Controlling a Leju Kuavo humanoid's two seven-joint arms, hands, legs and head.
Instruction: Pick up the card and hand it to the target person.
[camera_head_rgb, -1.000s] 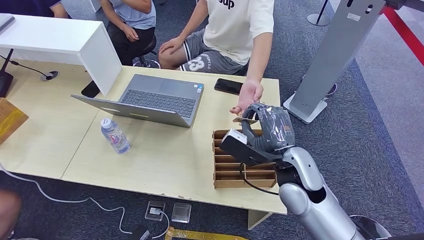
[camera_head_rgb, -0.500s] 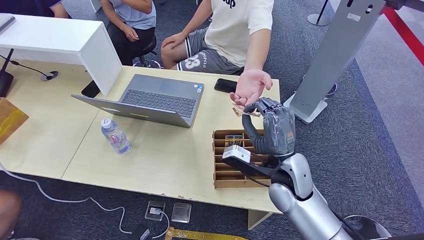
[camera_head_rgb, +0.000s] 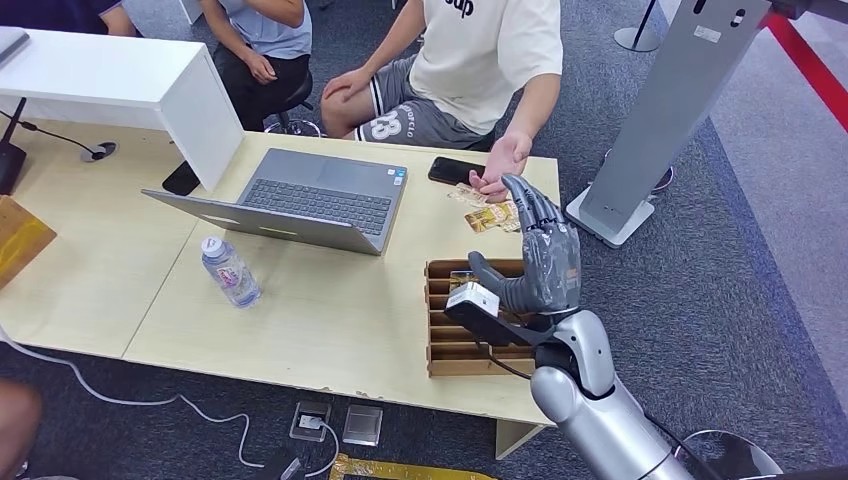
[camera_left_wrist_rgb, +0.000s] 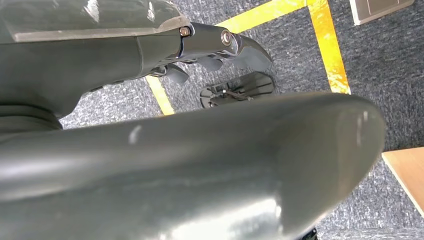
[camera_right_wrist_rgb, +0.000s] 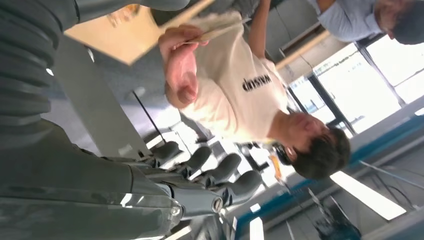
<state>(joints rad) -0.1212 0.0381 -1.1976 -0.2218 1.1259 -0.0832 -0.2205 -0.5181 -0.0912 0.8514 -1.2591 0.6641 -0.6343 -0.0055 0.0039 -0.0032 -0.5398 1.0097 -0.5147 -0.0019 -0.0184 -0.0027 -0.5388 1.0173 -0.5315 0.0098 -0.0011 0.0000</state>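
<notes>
The right hand (camera_head_rgb: 540, 255), right of centre, has let go and now stands spread and empty; the card (camera_head_rgb: 486, 217) is held in the person's fingers (camera_head_rgb: 503, 160), so the handover looks done

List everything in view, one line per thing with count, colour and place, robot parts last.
Cards: a few, yellowish, on the table beside the person's hand, and one in the person's fingers.
Card holder: one, brown slotted, table's near right corner.
Laptop: one, grey, open, mid-table.
Water bottle: one, clear, in front of the laptop.
Phones: two, black, one at the far table edge, one beside the white stand left of the laptop.
Table: one, light wood.
Person's hand: one, palm up, over the far edge.
Right hand: grey, fingers spread, holding nothing, above the holder.
Left hand: dark, hanging over carpet.
</notes>
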